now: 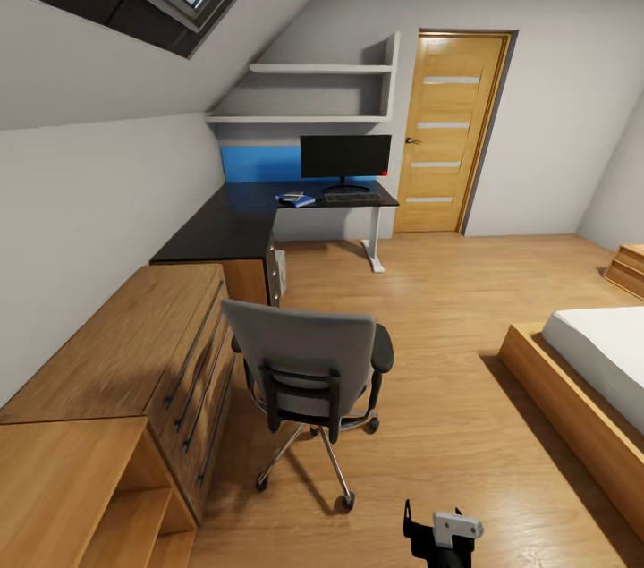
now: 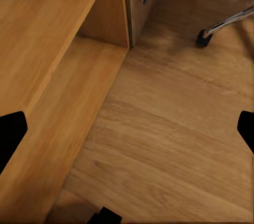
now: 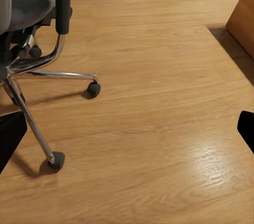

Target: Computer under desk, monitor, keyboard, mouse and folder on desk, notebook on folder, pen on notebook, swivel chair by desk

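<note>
Most of the job is looking done: monitor (image 1: 345, 156), keyboard (image 1: 351, 198) and what seems the blue folder (image 1: 296, 200) stack are sitting on the tabletop (image 1: 234, 224), upper centre. Swivel chair (image 1: 310, 371) is waiting lower centre, apart. Both hands are gaping, empty.

Grey cloth swivel chair (image 1: 309, 362), chrome base

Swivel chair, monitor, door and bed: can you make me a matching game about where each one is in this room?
Things:
1. swivel chair
2. monitor
3. door
4. bed

Places:
A. on the black desk
B. in the far wall, right of the desk
C. on the floor beside the wooden dresser
D. at the room's right side

Pairs: 1-C, 2-A, 3-B, 4-D
</note>
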